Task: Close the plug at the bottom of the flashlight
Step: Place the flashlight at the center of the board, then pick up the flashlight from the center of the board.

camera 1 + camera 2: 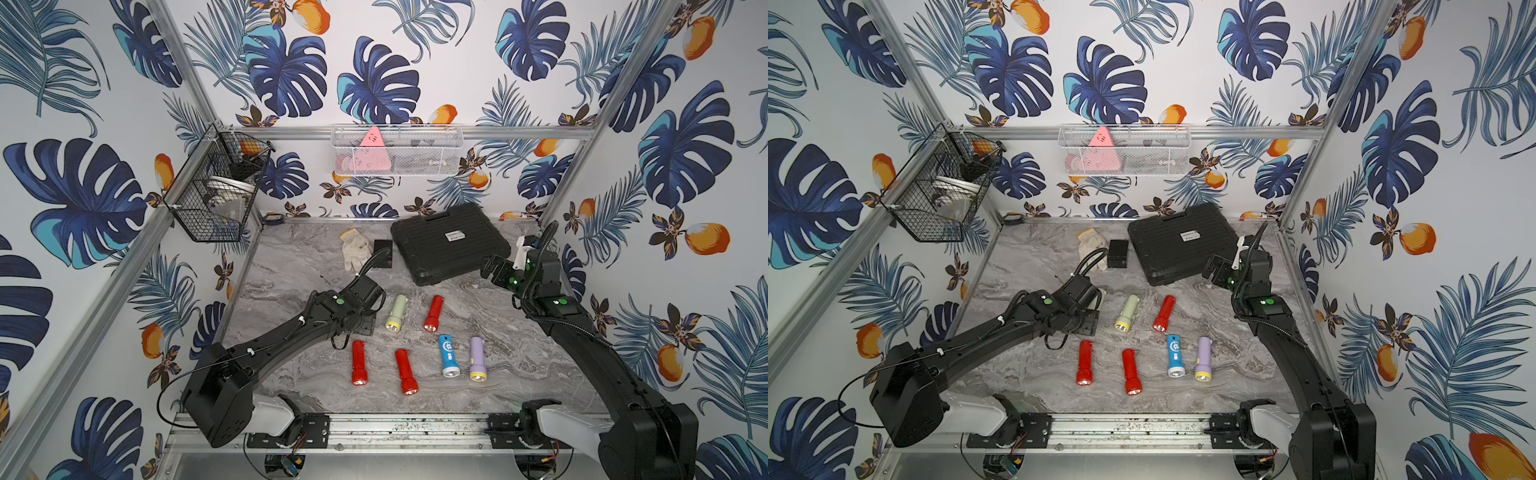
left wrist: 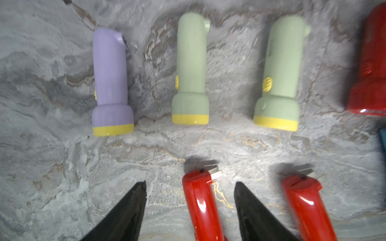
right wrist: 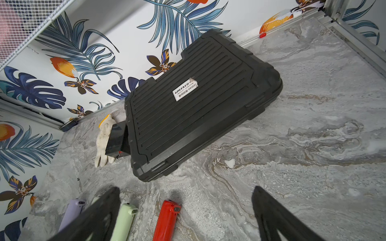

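Observation:
Several flashlights lie in two rows on the marble table (image 1: 291,266). The front-left red flashlight (image 1: 358,362) (image 2: 200,204) has its plug (image 2: 216,174) sticking out sideways from its bottom end as silver prongs. My left gripper (image 2: 190,184) hovers open over that end, a finger on each side, touching nothing. In both top views the left wrist (image 1: 353,307) hides this gripper. The red flashlight beside it (image 1: 406,371) (image 2: 307,206) also shows prongs, blurred. My right gripper (image 1: 492,268) (image 3: 186,188) hangs open and empty at the back right.
A black tool case (image 1: 449,247), a white glove (image 1: 355,249) and a small black box (image 1: 382,253) lie at the back. Green (image 1: 397,313), red (image 1: 433,313), blue (image 1: 449,355) and purple (image 1: 477,359) flashlights lie to the right. Wire baskets (image 1: 216,187) hang on the walls.

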{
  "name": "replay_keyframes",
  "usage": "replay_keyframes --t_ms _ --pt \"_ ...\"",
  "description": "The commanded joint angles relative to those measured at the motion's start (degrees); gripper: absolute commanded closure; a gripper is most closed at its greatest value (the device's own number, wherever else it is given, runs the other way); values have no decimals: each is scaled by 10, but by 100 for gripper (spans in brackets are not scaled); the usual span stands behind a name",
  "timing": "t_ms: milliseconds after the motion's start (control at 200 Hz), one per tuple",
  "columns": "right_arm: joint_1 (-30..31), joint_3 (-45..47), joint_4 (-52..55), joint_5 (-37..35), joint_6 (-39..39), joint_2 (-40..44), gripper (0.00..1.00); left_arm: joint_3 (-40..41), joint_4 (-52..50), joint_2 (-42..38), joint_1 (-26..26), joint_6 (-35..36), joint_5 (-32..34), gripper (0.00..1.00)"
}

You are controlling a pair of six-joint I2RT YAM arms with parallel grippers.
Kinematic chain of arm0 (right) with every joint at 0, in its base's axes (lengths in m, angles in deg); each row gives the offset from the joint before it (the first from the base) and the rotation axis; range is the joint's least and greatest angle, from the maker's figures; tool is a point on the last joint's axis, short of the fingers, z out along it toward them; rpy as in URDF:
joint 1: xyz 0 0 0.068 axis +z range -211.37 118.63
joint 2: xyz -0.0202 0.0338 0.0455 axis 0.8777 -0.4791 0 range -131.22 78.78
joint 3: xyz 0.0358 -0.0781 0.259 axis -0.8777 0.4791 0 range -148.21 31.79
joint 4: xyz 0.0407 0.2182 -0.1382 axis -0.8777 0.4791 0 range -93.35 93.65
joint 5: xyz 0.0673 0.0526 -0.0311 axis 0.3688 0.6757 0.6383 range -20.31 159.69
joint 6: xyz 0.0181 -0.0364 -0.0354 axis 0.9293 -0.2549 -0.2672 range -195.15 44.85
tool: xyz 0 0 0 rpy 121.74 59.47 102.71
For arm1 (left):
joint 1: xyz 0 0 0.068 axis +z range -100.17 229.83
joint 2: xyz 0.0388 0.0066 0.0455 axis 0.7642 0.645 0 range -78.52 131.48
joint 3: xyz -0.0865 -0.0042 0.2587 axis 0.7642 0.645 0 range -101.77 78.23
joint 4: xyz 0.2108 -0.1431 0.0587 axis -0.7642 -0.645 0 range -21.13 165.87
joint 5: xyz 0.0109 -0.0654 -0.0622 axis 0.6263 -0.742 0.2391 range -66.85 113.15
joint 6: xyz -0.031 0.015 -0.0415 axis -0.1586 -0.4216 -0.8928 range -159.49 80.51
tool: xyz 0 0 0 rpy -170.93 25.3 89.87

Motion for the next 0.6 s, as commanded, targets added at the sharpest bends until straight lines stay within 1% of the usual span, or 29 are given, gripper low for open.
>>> replay_keyframes --t_ms 0,180,595 --pt "0 -8 2 2 -6 -5 0 26 23 -6 5 -7 -15 30" --pt "0 -6 1 -10 -8 -4 0 67 63 1 5 -6 -41 31" --pt "0 -4 -1 -19 -8 -5 0 103 78 24 4 -24 -72 29"
